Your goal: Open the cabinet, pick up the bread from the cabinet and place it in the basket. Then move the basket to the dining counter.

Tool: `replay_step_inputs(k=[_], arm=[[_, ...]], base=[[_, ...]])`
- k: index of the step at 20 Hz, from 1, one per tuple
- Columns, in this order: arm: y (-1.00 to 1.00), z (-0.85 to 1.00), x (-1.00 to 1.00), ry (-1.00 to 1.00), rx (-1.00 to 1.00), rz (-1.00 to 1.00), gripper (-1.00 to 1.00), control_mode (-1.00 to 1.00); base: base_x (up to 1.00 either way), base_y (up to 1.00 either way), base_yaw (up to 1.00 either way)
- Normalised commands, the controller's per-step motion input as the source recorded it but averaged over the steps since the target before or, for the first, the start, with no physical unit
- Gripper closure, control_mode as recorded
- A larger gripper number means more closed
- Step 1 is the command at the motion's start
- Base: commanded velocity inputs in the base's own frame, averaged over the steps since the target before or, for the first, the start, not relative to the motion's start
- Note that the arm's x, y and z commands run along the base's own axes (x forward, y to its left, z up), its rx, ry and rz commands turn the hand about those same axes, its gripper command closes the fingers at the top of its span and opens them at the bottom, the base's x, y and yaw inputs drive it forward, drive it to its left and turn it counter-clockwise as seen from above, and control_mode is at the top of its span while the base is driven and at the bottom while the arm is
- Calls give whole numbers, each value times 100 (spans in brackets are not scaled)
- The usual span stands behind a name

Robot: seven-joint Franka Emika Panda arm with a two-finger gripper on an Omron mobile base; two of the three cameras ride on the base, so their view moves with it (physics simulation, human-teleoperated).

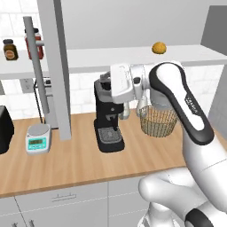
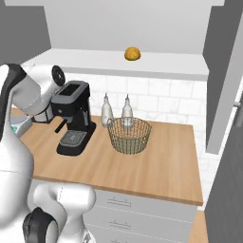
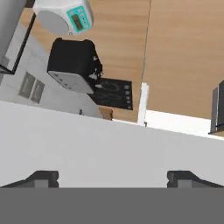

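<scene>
so bread (image 1: pixel 159 48) sits on open cabinet (image 1: pixel 133 55) shelf, basket (image 1: pixel 158 120) on counter holds nothing; gripper (image 3: pixel 112 177) wide open, empty.

In the left base view the bread (image 1: pixel 159 48) lies on the cabinet (image 1: pixel 186 55) shelf, upper right. Below it the basket (image 1: pixel 158 120) stands on the counter (image 1: pixel 75 159), right of the coffee machine (image 1: pixel 107 119); a scale (image 1: pixel 37 138) sits at left.

Bread (image 1: pixel 159 48) yellow-orange, basket (image 1: pixel 158 120) tan-bronze wire mesh, coffee machine (image 1: pixel 107 116) black, desk (image 1: pixel 66 159) light wood, scale (image 1: pixel 38 138) white with teal panel
</scene>
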Motion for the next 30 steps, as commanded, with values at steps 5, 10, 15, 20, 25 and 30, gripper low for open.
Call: replay_step_inputs(k=[5, 10, 15, 20, 25, 30], arm=[[-99, -48, 65, -20, -13, -12, -100, -100], [-69, -45, 4, -12, -66, -3, -100, -100], [-43, -54, 3, -53, -60, 27, -100, -100], [-59, -67, 12, -67, -53, 40, -100, -100], [-76, -49, 7, -53, -41, 57, -100, -100], [-58, -4, 0, -10, -86, 44, -100, -100]], base=[[0, 0, 0], [0, 0, 0], [0, 0, 0], [0, 0, 0], [0, 0, 0], [0, 0, 0]])
